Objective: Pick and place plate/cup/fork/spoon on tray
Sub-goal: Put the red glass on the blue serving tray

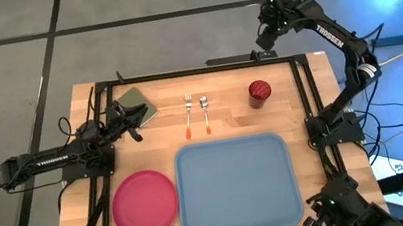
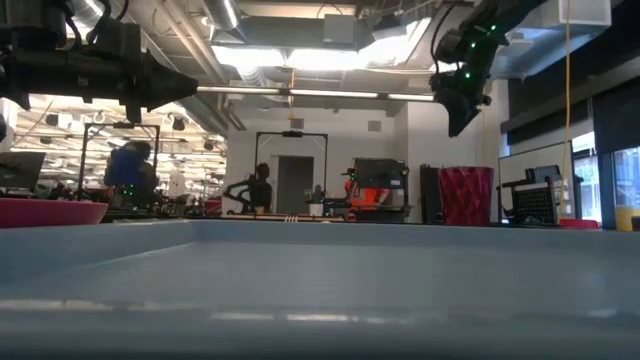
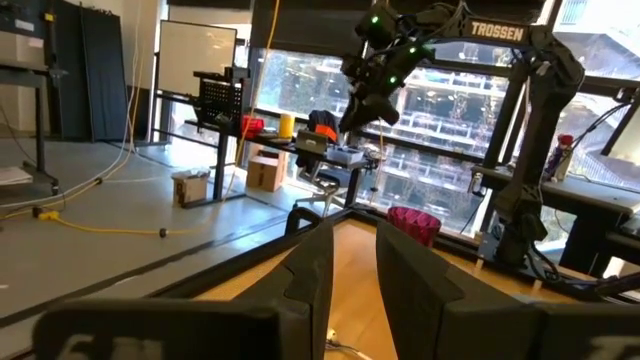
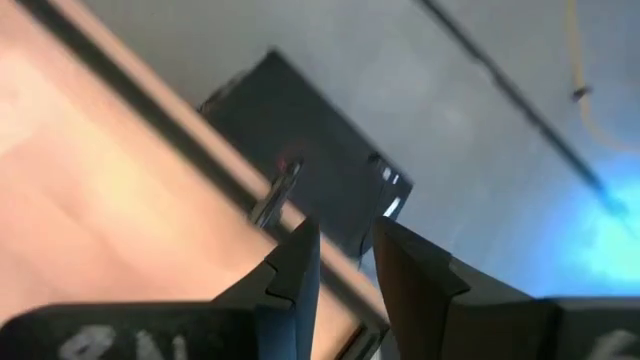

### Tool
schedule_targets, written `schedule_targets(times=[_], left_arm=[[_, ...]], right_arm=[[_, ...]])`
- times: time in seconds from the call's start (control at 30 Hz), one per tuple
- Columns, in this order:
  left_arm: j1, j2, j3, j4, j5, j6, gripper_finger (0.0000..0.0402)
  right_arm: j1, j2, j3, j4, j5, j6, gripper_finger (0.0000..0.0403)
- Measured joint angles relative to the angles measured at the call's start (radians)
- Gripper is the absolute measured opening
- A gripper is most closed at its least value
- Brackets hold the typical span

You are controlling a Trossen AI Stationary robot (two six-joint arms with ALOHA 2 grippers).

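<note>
The light-blue tray (image 1: 236, 186) lies at the table's near middle, with the pink-red plate (image 1: 145, 204) flat on the table to its left. The fork (image 1: 189, 116) and the spoon (image 1: 206, 114) lie side by side beyond the tray, handles toward it. The dark-red cup (image 1: 260, 92) stands upright at the far right and also shows in the left wrist view (image 3: 413, 222). My left gripper (image 1: 136, 122) hovers by the olive pad (image 1: 138, 104), its fingers (image 3: 310, 270) a narrow gap apart and empty. My right gripper (image 1: 263, 38) is raised beyond the table's far edge, with a narrow gap (image 4: 345, 240) and empty.
A black frame (image 1: 195, 71) runs around the tabletop. The right arm's base (image 1: 333, 126) stands at the right edge. Cables lie along the left side (image 1: 93, 219). Bare wood shows between the utensils and the cup.
</note>
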Motion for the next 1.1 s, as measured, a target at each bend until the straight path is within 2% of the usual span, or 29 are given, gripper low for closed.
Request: schedule_targets(times=[0.2, 0.37, 0.53, 0.6, 0.73, 0.83, 0.97, 1.1], left_arm=[[0.0, 0.0, 0.0, 0.0, 0.0, 0.0, 0.0073], [0.0, 0.0, 0.0, -0.007, 0.0, 0.0, 0.0073], [0.0, 0.0, 0.0, -0.007, 0.0, 0.0, 0.0073], [0.0, 0.0, 0.0, -0.008, 0.0, 0.0, 0.0073], [0.0, 0.0, 0.0, -0.011, 0.0, 0.0, 0.0073], [0.0, 0.0, 0.0, -0.011, 0.0, 0.0, 0.0073], [0.0, 0.0, 0.0, -0.012, 0.0, 0.0, 0.0073], [0.0, 0.0, 0.0, -0.016, 0.0, 0.001, 0.0073]], right_arm=[[0.001, 0.073, -0.001, -0.067, -0.001, 0.018, 0.0102], [0.002, 0.117, -0.001, -0.066, -0.002, 0.131, 0.0102], [0.002, 0.123, -0.001, -0.136, -0.015, 0.172, 0.0102], [0.002, 0.116, -0.001, -0.211, -0.081, 0.164, 0.0102], [0.015, 0.092, -0.001, -0.372, -0.298, 0.163, 0.0101], [0.046, 0.07, -0.009, -0.412, -0.368, 0.166, 0.0101], [0.103, 0.041, -0.07, -0.408, -0.341, 0.214, 0.0101], [0.17, 0.003, -0.169, -0.407, -0.236, 0.278, 0.0101]])
